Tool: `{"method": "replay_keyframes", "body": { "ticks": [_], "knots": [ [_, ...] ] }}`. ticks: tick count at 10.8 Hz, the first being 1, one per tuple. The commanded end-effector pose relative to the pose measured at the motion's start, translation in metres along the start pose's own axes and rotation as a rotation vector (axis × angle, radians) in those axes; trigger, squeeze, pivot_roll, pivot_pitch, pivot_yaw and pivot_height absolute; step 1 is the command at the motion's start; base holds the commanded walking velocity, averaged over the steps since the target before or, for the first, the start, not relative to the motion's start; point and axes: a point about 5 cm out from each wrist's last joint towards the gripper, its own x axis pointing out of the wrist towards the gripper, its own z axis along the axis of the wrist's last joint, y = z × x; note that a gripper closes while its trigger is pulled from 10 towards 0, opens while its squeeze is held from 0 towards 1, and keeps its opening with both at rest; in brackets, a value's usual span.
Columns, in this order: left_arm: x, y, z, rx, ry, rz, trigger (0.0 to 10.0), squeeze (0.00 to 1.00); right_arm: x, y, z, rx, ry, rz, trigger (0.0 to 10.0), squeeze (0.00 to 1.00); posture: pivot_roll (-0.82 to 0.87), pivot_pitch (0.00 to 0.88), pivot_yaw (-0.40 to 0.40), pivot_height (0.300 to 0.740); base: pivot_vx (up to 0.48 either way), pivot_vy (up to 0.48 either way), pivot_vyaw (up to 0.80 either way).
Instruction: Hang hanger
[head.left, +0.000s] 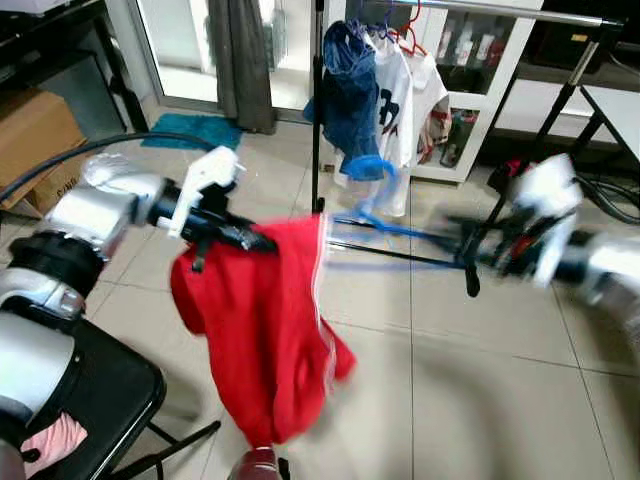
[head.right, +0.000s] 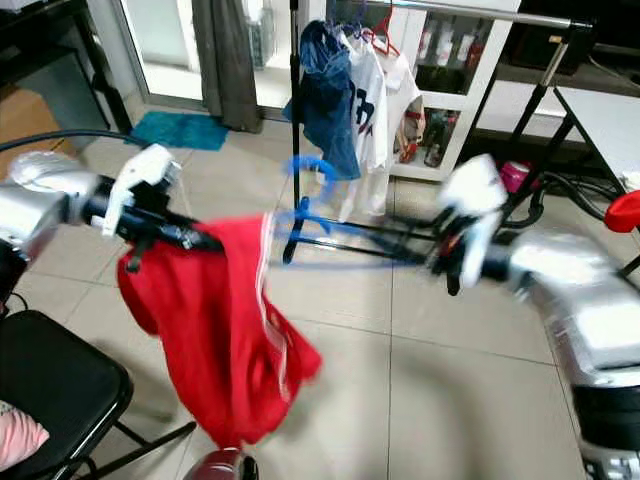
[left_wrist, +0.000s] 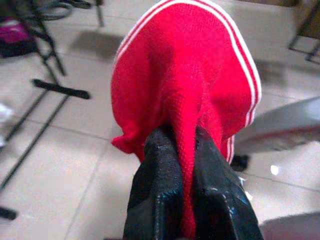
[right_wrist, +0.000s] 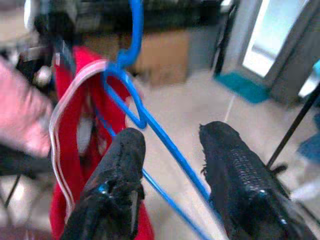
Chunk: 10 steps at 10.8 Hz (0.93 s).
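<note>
A robot stands on a tiled floor before a clothes rail hung with shirts; its left gripper, held out at chest height, is clamped on a fold of a red garment with white stripes, which droops below the fingers; the right gripper reaches in from the other side, blurred in the head views; a blue hanger runs from the right gripper's fingers across to the garment, its hook rising just past the garment's top edge; the fingers stand apart with the blue wire passing between them, and whether they pinch it I cannot tell. To do this step well, I judge the left gripper should keep the cloth taut and level while the right slides the hanger's arm fully into the neck opening, slowly, so the wire does not snag. The right wrist view shows the wire entering the striped opening, which the blurred head views leave vague; the head views alone place the rail, well beyond both grippers.
</note>
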Motion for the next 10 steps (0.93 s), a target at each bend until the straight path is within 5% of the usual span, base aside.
{"method": "replay_keyframes", "body": {
  "ticks": [1,2,3,4,5,7,8,10],
  "knots": [
    [-0.007,0.004,0.003,0.019,-0.027,0.067,0.0,0.00,-0.008,0.000,0.013,0.018,-0.087,-0.005,10.0,1.00,0.04,0.000,0.023,0.740,0.000,0.000,0.00],
    [-0.007,0.007,0.006,0.023,-0.045,0.096,0.0,0.00,-0.011,0.023,0.007,0.044,-0.095,0.127,10.0,1.00,0.04,0.000,0.027,0.740,0.000,0.000,0.00],
    [-0.006,0.013,0.020,0.043,-0.103,0.116,0.0,0.00,-0.003,0.054,-0.013,0.069,0.012,0.270,10.0,1.00,0.04,0.000,0.035,0.740,0.000,0.000,0.00],
    [-0.005,0.017,0.032,0.053,-0.144,0.125,0.0,0.00,0.005,0.065,-0.029,0.073,0.088,0.286,10.0,1.00,0.03,0.000,0.044,0.740,0.000,0.000,0.00],
    [-0.006,0.020,0.040,0.056,-0.171,0.129,0.0,0.00,0.012,0.067,-0.041,0.071,0.128,0.264,10.0,1.00,0.03,0.000,0.048,0.740,0.000,0.000,0.00],
    [-0.007,0.021,0.053,0.073,-0.207,0.116,0.0,0.00,0.041,0.057,-0.075,0.052,0.196,0.016,10.0,1.00,0.03,0.002,0.070,0.740,0.000,0.000,0.00],
    [-0.003,0.020,0.054,0.083,-0.215,0.093,0.0,0.00,0.053,0.058,-0.080,0.078,0.166,-0.055,10.0,0.00,0.04,0.010,0.064,0.740,0.000,0.000,0.00],
    [0.000,0.017,0.052,0.088,-0.224,0.073,0.0,0.00,0.061,0.058,-0.097,0.031,0.230,-0.140,10.0,0.00,0.05,0.023,0.055,0.740,0.000,0.000,0.00]
  ]
}}
